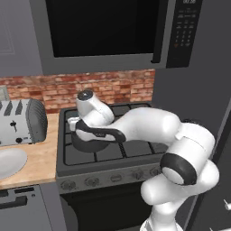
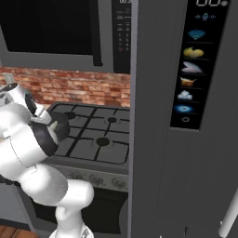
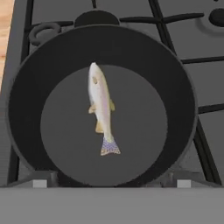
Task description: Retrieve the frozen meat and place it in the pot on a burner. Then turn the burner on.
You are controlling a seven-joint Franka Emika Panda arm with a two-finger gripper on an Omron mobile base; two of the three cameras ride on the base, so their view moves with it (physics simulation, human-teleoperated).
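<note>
Hovering above the round, low, dark grey metal pot (image 3: 100, 52), the two-finger gripper (image 3: 108, 183) is seen with its jaws spread wide and nothing between them; only the fingertips (image 3: 40, 183) are visible, cut off by the lower frame edge. The small, slim, silvery-white fish-shaped frozen meat (image 3: 101, 110) is found lying flat on the pot's floor, apart from the fingers. In the left base view the pot (image 1: 85, 143) is largely hidden beneath the white arm (image 1: 135, 126). The burner under the pot cannot be made out; black grate bars (image 3: 183, 17) of the dark cooktop (image 1: 135, 149) surround it.
</note>
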